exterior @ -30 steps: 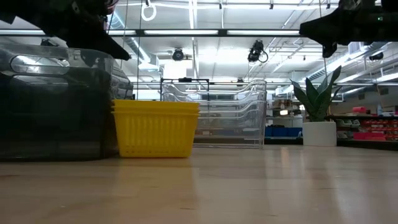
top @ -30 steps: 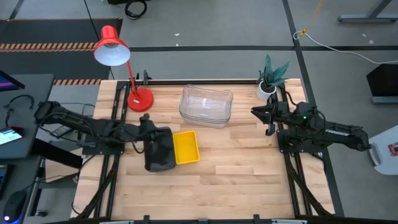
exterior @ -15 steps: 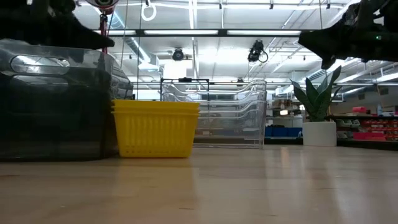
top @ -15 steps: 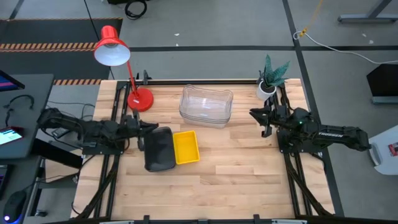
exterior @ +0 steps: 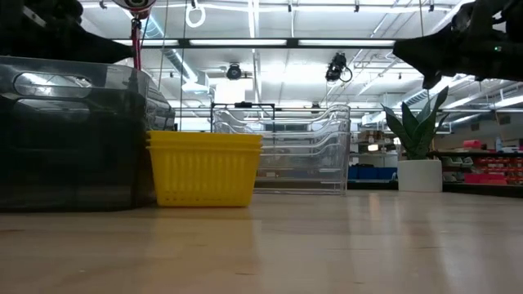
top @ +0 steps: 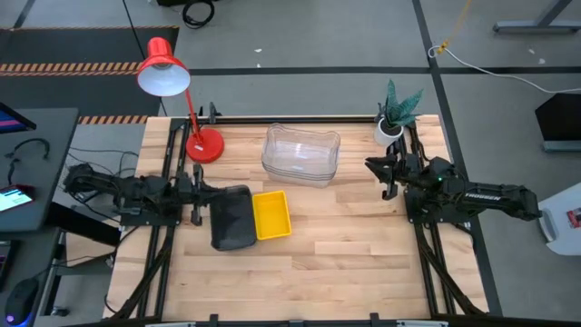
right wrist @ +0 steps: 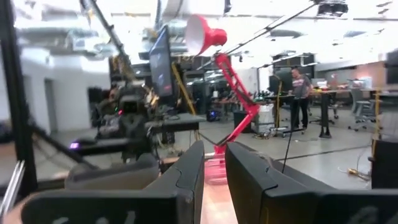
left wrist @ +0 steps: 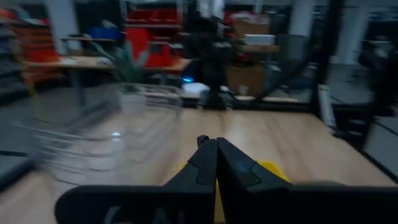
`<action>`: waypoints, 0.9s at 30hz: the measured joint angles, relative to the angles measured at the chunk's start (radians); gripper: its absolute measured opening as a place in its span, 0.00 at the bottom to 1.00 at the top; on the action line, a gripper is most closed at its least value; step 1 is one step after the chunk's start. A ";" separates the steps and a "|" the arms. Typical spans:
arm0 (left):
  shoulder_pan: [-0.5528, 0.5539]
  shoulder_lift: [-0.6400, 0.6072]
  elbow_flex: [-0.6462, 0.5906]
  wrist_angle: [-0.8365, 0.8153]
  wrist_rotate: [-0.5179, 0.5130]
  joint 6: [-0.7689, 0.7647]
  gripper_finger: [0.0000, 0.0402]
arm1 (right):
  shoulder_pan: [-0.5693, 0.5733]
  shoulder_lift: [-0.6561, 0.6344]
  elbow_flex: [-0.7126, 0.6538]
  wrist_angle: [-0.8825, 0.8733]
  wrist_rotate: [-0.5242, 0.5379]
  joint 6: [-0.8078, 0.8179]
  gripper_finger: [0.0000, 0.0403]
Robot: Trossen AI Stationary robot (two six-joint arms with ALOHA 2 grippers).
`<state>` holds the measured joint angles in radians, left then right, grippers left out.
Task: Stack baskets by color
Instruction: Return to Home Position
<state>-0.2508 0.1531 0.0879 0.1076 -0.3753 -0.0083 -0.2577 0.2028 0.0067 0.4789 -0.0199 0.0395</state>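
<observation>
The pale wooden slatted table point(top: 345, 263) carries three nested piles, so we judge the sorting done; only parking the arms seems left. The large clear transparent plastic baskets point(top: 301, 153) sit stacked towards the table's far edge, in the middle. The dark grey rectangular plastic baskets point(top: 233, 218) are stacked on the left half, and the small bright yellow plastic baskets point(top: 271, 214) are stacked just beside them, apparently touching. We cannot count the layers in each pile for certain.

The left gripper point(left wrist: 215, 146) hangs at the table's left edge, near the grey stack but clear of it, its fingers pressed together on nothing. The right gripper point(right wrist: 213, 150) waits at the right edge, well apart from every stack, with a narrow gap between its fingers and nothing in it.
</observation>
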 joint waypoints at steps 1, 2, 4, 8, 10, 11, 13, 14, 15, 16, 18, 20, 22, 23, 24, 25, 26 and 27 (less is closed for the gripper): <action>0.000 -0.012 0.000 -0.021 0.025 -0.009 0.02 | 0.000 0.000 0.000 0.007 0.013 0.019 0.18; 0.000 -0.024 0.000 -0.042 0.049 -0.017 0.02 | 0.000 0.000 0.000 0.008 0.026 0.040 0.18; 0.000 -0.045 0.000 -0.075 0.095 -0.029 0.02 | 0.000 0.000 0.000 0.006 0.035 0.075 0.18; 0.000 -0.083 0.000 -0.091 0.185 0.010 0.02 | 0.000 0.000 0.000 0.006 0.035 0.082 0.18; 0.000 -0.109 0.000 -0.092 0.218 0.050 0.02 | 0.000 0.000 0.000 0.006 0.035 0.082 0.18; 0.000 -0.127 0.000 -0.093 0.234 0.072 0.02 | 0.000 0.000 0.000 0.006 0.035 0.082 0.18; -0.002 -0.154 0.001 -0.096 0.258 0.102 0.02 | 0.000 0.000 0.000 0.006 0.035 0.082 0.18; -0.003 -0.151 0.005 -0.096 0.266 0.116 0.02 | 0.000 0.000 0.000 0.006 0.035 0.082 0.18; -0.006 -0.151 0.007 -0.103 0.275 0.122 0.02 | 0.000 0.000 0.000 0.006 0.035 0.082 0.18; -0.010 -0.152 0.008 -0.101 0.286 0.127 0.01 | 0.000 0.000 0.000 0.005 0.034 0.082 0.18; -0.018 -0.152 0.005 -0.095 0.307 0.130 0.01 | 0.000 0.000 0.000 0.004 0.031 0.082 0.18; -0.028 -0.150 0.003 -0.101 0.324 0.123 0.01 | 0.000 0.000 0.000 0.005 0.027 0.082 0.18; -0.035 -0.144 0.003 -0.107 0.328 0.094 0.02 | 0.000 0.000 0.000 0.001 0.027 0.082 0.18; -0.035 -0.143 0.003 -0.114 0.328 0.065 0.03 | 0.000 0.000 0.000 0.004 0.027 0.082 0.18; -0.035 -0.143 0.003 -0.124 0.330 0.022 0.04 | 0.000 0.000 0.000 0.005 0.027 0.082 0.18; -0.035 -0.142 0.003 -0.141 0.330 -0.033 0.05 | 0.000 0.000 0.000 0.004 0.027 0.082 0.18; -0.035 -0.140 0.003 -0.156 0.329 -0.091 0.05 | 0.000 0.000 0.000 0.004 0.027 0.082 0.18; -0.035 -0.138 0.003 -0.168 0.329 -0.147 0.06 | 0.000 0.000 0.000 0.005 0.027 0.082 0.18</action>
<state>-0.2859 0.0151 0.0904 -0.0608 -0.0463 -0.1550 -0.2577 0.2028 0.0067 0.4835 0.0067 0.1211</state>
